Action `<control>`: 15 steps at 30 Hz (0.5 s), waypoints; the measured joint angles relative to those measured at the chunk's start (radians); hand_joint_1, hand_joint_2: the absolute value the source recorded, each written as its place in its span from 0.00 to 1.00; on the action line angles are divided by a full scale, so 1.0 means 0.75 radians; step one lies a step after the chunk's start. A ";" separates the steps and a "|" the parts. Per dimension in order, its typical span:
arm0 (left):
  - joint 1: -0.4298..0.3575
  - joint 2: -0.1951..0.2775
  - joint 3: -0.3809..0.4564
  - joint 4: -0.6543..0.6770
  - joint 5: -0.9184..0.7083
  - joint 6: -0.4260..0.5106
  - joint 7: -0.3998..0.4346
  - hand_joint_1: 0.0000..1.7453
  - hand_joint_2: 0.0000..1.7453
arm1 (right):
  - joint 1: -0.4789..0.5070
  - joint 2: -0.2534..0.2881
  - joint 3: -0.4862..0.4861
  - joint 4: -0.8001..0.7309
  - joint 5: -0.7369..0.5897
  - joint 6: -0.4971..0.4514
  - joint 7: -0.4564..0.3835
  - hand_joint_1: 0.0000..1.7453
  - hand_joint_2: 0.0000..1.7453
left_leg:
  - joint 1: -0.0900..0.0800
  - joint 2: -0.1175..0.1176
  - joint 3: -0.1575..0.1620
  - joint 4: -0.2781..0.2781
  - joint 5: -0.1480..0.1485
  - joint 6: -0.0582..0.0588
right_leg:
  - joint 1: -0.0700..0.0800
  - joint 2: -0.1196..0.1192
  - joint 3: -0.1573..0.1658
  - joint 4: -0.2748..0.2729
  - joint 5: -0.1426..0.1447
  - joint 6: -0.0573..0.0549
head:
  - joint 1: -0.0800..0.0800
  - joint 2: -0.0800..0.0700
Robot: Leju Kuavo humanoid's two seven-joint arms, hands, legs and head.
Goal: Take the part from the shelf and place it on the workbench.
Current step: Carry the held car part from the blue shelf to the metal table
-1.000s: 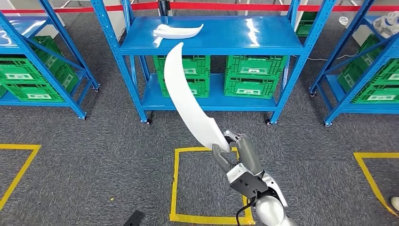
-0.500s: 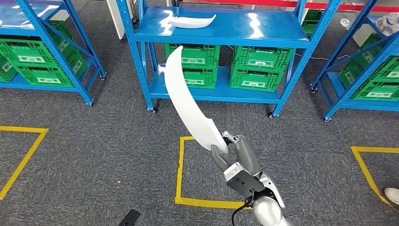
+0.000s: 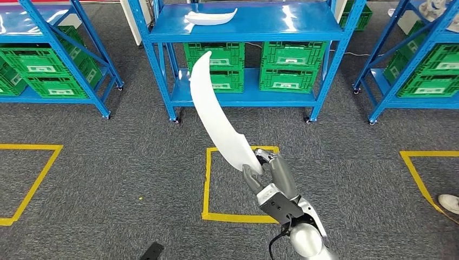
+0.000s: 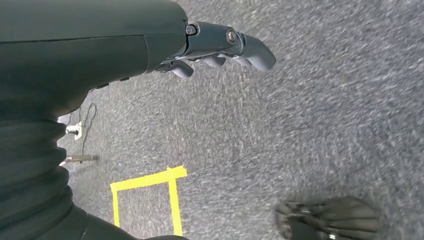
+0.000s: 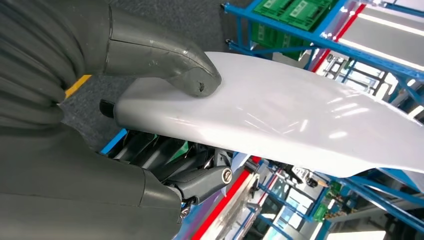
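A long curved white part [image 3: 218, 116] rises from my right hand [image 3: 269, 174], which grips its lower end above the grey carpet. In the right wrist view the thumb [image 5: 165, 57] presses on top of the white part [image 5: 280, 120] and the dark fingers [image 5: 185, 165] close underneath it. A second white part [image 3: 211, 17] lies on the top board of the blue shelf [image 3: 246, 27] straight ahead. My left hand [image 4: 220, 47] hangs over the carpet, its fingers curled loosely with nothing in them.
Green crates [image 3: 260, 67] fill the lower shelf levels. More blue racks [image 3: 59, 59] stand left and right [image 3: 417, 59]. Yellow tape squares [image 3: 208, 184] mark the floor. A person's shoe [image 3: 449, 203] is at the right edge. A dark part of my left arm shows over the carpet.
The camera has backed away and turned, so the shelf sits higher and farther in the picture. My right hand still holds the white part the same way.
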State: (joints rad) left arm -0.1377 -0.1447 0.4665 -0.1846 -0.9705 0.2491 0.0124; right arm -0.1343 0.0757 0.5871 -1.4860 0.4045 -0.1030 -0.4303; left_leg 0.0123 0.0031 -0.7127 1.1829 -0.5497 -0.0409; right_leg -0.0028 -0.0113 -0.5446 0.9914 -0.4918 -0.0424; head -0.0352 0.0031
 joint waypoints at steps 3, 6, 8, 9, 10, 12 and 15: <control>0.000 0.000 0.000 0.000 -0.002 0.000 0.001 0.00 1.00 | 0.001 0.000 0.000 0.004 0.000 0.000 0.000 1.00 1.00 | 0.000 0.000 0.008 0.154 -0.024 -0.002 | 0.006 -0.001 -0.067 0.015 0.039 0.001 | 0.000 0.000; -0.003 0.000 0.000 -0.001 -0.011 -0.001 0.004 0.00 1.00 | 0.002 0.000 0.000 0.004 0.000 0.000 0.000 1.00 1.00 | -0.005 -0.001 0.167 -0.020 0.057 0.017 | 0.010 0.001 -0.120 0.029 0.068 0.008 | -0.001 0.000; -0.005 0.001 0.000 -0.002 -0.014 -0.001 0.005 0.00 1.00 | 0.002 0.000 0.000 0.004 0.000 0.000 0.000 1.00 1.00 | -0.008 -0.001 0.235 -0.115 0.049 0.028 | 0.010 0.001 -0.130 0.032 0.077 0.011 | 0.000 0.000; -0.005 0.001 0.000 -0.002 -0.014 -0.001 0.005 0.00 1.00 | 0.002 0.000 0.000 0.004 0.000 0.000 0.000 1.00 1.00 | -0.009 -0.001 0.239 -0.122 0.044 0.029 | 0.009 0.001 -0.130 0.032 0.077 0.011 | 0.000 0.000; -0.005 0.001 0.000 -0.002 -0.014 -0.001 0.005 0.00 1.00 | 0.002 0.000 0.000 0.004 0.000 0.000 0.000 1.00 1.00 | -0.009 -0.001 0.240 -0.126 0.041 0.030 | 0.009 0.001 -0.131 0.032 0.077 0.012 | 0.000 0.000; -0.006 0.001 0.000 -0.002 -0.014 -0.003 0.006 0.00 1.00 | 0.002 0.000 0.000 0.004 0.000 0.000 0.000 1.00 1.00 | -0.013 -0.001 0.261 -0.172 0.025 0.037 | 0.009 0.000 -0.135 0.031 0.089 0.021 | 0.000 0.000; -0.005 0.000 0.000 -0.001 -0.014 -0.007 0.011 0.00 1.00 | -0.001 0.001 0.000 0.004 0.002 -0.001 0.000 1.00 1.00 | -0.012 0.006 0.290 -0.268 0.029 0.071 | 0.002 0.007 -0.193 0.142 0.030 0.064 | 0.005 0.000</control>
State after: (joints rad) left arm -0.1415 -0.1448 0.4665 -0.1854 -0.9812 0.2439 0.0207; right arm -0.1352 0.0762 0.5871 -1.4827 0.4063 -0.1037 -0.4305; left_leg 0.0034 0.0077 -0.4954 0.9818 -0.5283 0.0123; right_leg -0.0009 -0.0057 -0.6890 1.0979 -0.4696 0.0057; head -0.0314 0.0031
